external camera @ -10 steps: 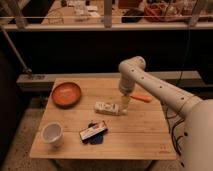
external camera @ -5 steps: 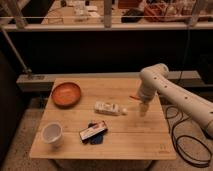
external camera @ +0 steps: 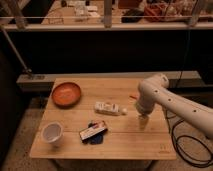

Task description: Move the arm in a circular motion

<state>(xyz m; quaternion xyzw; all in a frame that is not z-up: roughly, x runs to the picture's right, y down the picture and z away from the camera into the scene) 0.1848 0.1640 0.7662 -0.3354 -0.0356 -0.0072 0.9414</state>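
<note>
Wooden tabletop (external camera: 75, 150), dim room. White arm (external camera: 172, 100) hung over right side; hand (external camera: 143, 120) pointed down near white carton (external camera: 107, 107), grip state not discernible. Circle probably best kept level, clearing that carton.

One raised camera looks obliquely down across the whole bench (external camera: 125, 145) from its near side (middling distance), the end effector (external camera: 143, 120) hanging right of centre.

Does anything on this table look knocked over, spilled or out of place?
Only the white bottle lies on its side, near the middle; no spill shows. The orange bowl and white cup sit upright. The arm holds its gripper above the table, just right of the bottle.
</note>
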